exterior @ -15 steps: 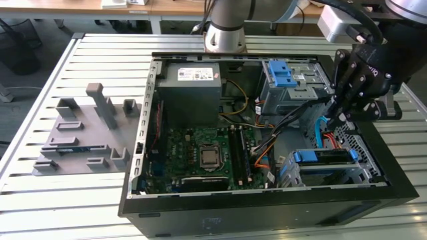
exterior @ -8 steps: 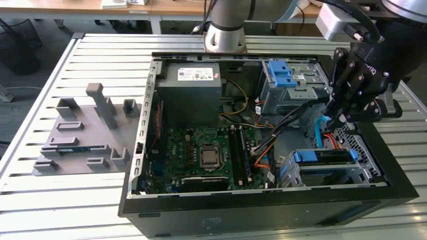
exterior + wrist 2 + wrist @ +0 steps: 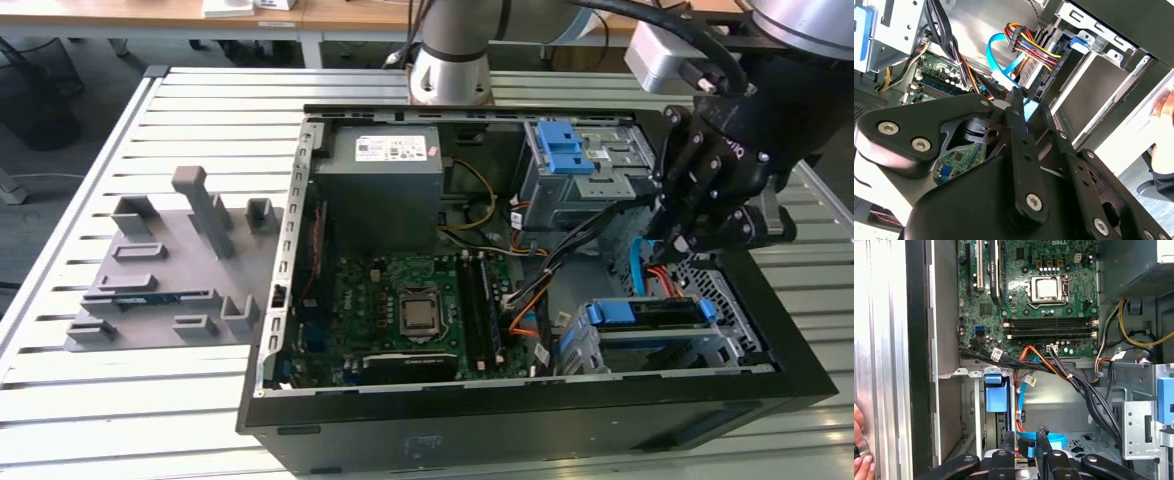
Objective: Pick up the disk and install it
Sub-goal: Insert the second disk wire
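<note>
The disk sits in the lower drive cage at the exterior view's right, near the front of the open computer case. Its blue carrier frame shows round a grey slab. In the first wrist view the disk is seen edge-on inside that cage. My gripper hangs over the case just beyond the cage, apart from the disk. In both wrist views its fingers stand a little apart with a light blue cable between them. The cable runs on behind the gripper.
A blue latch is fixed to the upper drive cage. Black cable bundles cross between motherboard and cages. A grey fixture lies on the slatted table at the exterior view's left. A person's hand rests by the case wall.
</note>
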`<state>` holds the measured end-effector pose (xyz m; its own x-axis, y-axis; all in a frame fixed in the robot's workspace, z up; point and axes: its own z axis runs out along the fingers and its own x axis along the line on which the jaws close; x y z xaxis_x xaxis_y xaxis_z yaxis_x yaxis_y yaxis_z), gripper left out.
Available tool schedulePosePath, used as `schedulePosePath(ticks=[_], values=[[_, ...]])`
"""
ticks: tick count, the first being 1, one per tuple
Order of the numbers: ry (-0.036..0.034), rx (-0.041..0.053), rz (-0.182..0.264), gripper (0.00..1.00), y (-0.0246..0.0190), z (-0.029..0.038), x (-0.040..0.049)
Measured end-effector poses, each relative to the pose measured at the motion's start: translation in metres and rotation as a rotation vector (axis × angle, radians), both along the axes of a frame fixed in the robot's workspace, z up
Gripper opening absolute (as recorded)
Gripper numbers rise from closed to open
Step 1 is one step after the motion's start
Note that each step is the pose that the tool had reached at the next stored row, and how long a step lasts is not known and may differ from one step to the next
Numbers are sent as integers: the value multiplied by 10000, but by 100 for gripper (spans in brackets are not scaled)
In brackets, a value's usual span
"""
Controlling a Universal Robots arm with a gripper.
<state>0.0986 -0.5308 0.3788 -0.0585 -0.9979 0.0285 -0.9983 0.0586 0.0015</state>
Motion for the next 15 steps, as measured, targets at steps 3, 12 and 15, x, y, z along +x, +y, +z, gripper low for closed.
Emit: schedulePosePath(ticks=[3, 12, 15], values=[[0, -27, 0, 31, 1, -21, 0], [0, -58, 0, 17, 5, -130, 4], [-1, -49, 0, 16, 3, -173, 5]])
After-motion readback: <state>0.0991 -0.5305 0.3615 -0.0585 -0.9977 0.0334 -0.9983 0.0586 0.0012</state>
